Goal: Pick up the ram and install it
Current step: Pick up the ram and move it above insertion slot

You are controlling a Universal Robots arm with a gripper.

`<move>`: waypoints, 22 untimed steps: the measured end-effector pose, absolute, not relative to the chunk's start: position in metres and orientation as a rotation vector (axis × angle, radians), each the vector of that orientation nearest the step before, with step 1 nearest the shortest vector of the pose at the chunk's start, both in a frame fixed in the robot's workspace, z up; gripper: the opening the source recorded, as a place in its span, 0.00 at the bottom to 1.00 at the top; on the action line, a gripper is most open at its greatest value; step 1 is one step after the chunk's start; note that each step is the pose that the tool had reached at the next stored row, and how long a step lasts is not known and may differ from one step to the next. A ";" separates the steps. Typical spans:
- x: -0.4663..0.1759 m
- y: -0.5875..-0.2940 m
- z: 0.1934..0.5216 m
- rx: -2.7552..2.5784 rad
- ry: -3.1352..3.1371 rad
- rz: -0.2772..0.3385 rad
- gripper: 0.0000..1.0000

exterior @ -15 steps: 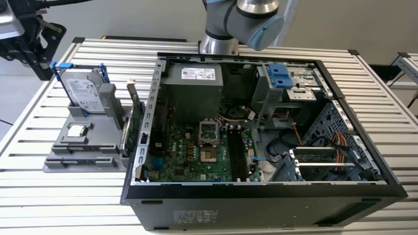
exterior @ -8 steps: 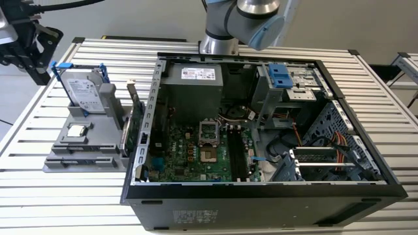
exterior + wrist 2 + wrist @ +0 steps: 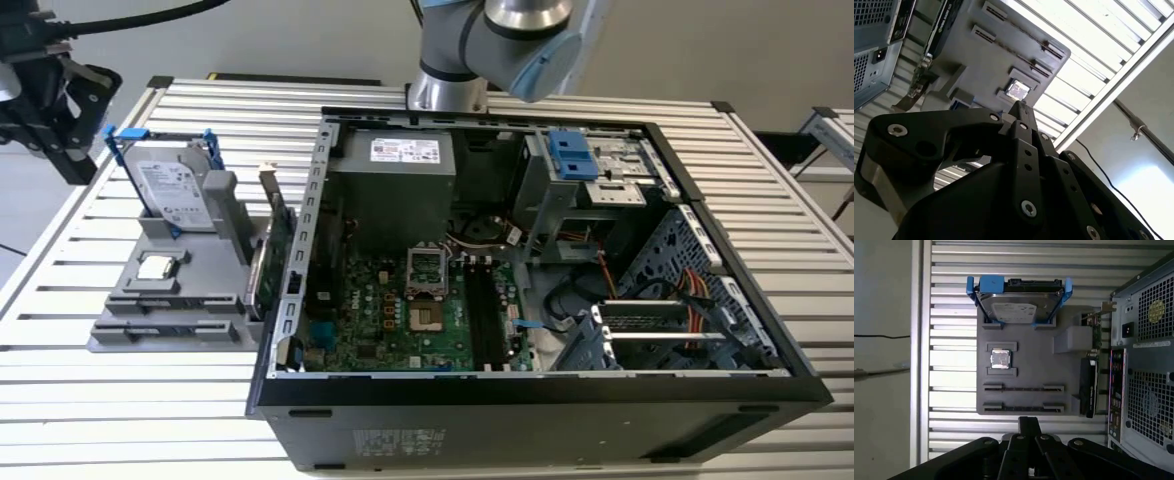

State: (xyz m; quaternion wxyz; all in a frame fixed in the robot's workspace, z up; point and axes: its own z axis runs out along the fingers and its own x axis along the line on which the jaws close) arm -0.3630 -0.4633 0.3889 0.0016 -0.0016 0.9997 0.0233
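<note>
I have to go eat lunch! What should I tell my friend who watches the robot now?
The gripper is shut and holds nothing. It is near the gray holder, not touching it.
The ram looks to be the slim dark stick on edge in a holder slot, with another stick in the next slot.
Done: nothing that shows.
Left: the whole job, both picking the ram up and fitting it into the open computer case.

The arm (image 3: 523,18) is shiny grey with a light blue cap. The gripper (image 3: 1021,107) is black with round silver screws.
</note>
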 end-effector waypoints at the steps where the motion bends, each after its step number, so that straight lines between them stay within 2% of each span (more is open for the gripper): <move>1: -0.363 -0.465 0.389 -0.003 3.138 0.073 0.00; 22: -0.363 -0.493 0.388 0.032 3.137 0.073 0.00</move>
